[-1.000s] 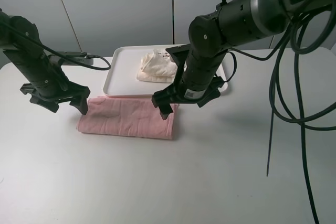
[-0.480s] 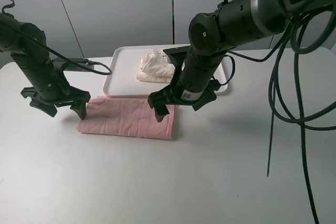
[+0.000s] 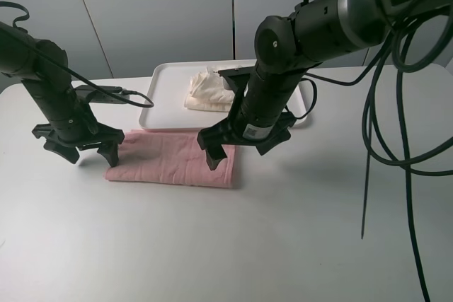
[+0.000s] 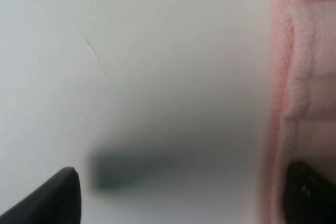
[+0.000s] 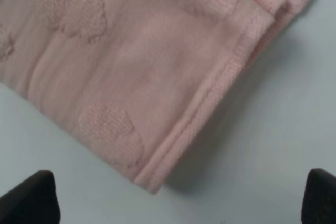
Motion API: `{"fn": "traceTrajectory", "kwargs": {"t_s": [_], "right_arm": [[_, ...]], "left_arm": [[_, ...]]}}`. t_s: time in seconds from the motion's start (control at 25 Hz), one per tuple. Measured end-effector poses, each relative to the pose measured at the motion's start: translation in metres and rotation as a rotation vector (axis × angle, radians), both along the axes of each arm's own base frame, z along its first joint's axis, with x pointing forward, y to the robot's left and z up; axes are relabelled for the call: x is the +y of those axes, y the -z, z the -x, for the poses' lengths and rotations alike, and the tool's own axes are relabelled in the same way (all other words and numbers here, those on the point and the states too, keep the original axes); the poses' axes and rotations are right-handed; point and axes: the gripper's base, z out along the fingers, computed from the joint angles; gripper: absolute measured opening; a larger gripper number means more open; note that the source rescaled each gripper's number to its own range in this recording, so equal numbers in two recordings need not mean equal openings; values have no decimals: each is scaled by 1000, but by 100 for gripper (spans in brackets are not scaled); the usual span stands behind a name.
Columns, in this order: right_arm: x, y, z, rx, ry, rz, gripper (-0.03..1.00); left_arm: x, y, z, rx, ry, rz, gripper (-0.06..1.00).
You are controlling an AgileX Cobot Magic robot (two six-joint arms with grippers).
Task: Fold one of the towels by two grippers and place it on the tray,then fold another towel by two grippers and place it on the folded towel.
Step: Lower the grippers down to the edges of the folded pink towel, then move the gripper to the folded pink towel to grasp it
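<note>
Exterior high view shows the big white tabletop (image 3: 212, 245) first. On it, toward twelve o'clock, lies the white tray (image 3: 164, 104). Just at six o'clock from the tray lies the pink towel (image 3: 170, 160), flat on the tabletop and touching the tray's near rim or very close to it. It has been folded into a long strip with its layers stacked at the edge, as the right wrist view shows. The cream towel (image 3: 205, 90) is smaller in view. It sits bunched and folded inside the tray, near the middle.

So I think the first half of the job is done, and the pink towel is the one being worked on now. It looks only part folded.

The left claw (image 3: 86, 152) hangs at the nine o'clock end of the pink towel. Its two fingers are spread wide apart and hold nothing. The left wrist view is blurry, so I cannot tell if one finger touches the cloth edge; it may just be above it.

The right claw (image 3: 241, 148) hangs over the three o'clock end, spread wide too, with nothing in it.

Next, I think each claw needs to go down, pinch its end of the pink strip through all the layers, and fold it shorter. Then both can carry it to twelve o'clock and lay it on the cream towel.
</note>
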Motion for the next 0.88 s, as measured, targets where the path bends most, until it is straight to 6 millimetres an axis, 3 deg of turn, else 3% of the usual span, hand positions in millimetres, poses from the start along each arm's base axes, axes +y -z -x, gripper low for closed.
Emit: {"fn": "traceTrajectory", "kwargs": {"t_s": [0.36, 0.6, 0.88], "right_arm": [[15, -3, -17, 9, 51, -19, 100], [25, 7, -31, 51, 74, 13, 100], [25, 29, -32, 91, 78, 61, 100]], "left_arm": [[0, 0, 0, -2, 4, -3, 100], [1, 0, 0, -4, 16, -14, 100], [2, 0, -1, -5, 20, -18, 100]]}}
